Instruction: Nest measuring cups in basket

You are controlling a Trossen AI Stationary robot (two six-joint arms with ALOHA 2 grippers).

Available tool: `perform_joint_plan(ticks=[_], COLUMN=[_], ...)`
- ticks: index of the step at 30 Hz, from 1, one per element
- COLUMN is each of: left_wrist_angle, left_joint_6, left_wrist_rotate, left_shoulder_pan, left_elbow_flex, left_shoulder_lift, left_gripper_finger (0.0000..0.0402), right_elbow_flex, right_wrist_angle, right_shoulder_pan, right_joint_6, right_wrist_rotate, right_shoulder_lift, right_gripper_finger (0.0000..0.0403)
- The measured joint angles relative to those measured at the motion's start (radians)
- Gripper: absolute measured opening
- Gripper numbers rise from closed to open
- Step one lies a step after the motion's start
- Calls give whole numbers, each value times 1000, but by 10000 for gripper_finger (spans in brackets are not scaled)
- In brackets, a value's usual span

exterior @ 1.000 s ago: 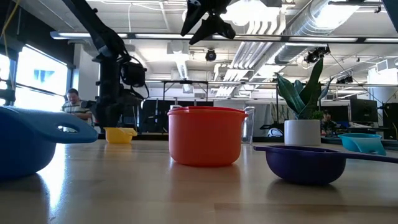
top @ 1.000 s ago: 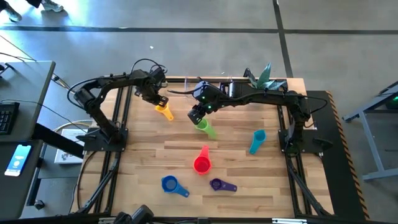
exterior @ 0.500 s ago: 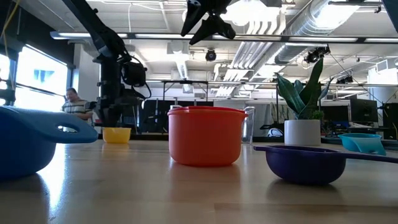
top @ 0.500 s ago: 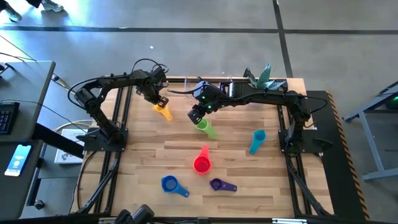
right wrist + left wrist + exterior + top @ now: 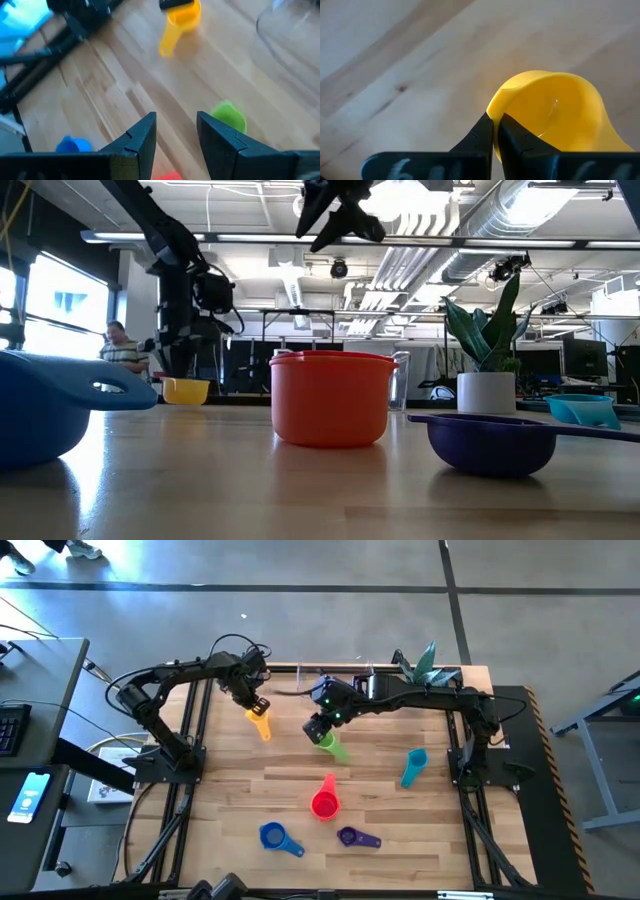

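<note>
Over on the left, the left gripper (image 5: 257, 706) has its fingers pinched tight on the rim of the yellow cup (image 5: 261, 724), one finger inside the bowl and one outside, as the left wrist view shows. That rim grip looks chosen so the cup hangs bowl-up and can be carried without tipping. In the low view the yellow cup (image 5: 185, 390) seems just clear of the wood, though I cannot be sure from that angle.

Further right, the right gripper (image 5: 317, 727) hovers above the green cup (image 5: 331, 746), which lies on the table with its handle pointing toward the table's middle. Its fingers stand partly apart with nothing between them, probably waiting its turn so the two arms do not crowd each other.

Behind both grippers, at the far edge, sits the basket (image 5: 335, 673), its clear walls faint against the wood; no cup is in it that I can make out. The plant pot (image 5: 420, 665) stands to its right.

Spread over the near half are the red cup (image 5: 325, 802), the blue cup (image 5: 273, 836), the purple cup (image 5: 349, 836) and, further right, the light blue cup (image 5: 414, 765), all well apart and untouched. Nesting has barely begun, by my reading.
</note>
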Motion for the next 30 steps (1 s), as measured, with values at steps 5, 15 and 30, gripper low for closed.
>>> perform_joint_plan(ticks=[5,15,30], left_wrist_angle=[-59,-190,-255], left_joint_6=[0,-68,-269], left_wrist_rotate=[2,5,26], left_shoulder_pan=[-40,-158,-298], left_elbow_flex=[0,0,0], left_shoulder_lift=[-91,-325,-561], left_gripper_finger=[5,4,4], right_elbow_flex=[0,-2,-2], right_wrist_angle=[-130,-296,-429], right_shoulder_pan=[36,94,170], right_joint_6=[8,30,53], right_wrist_rotate=[50,101,146], right_shoulder_lift=[0,0,0], right_gripper_finger=[134,134,133])
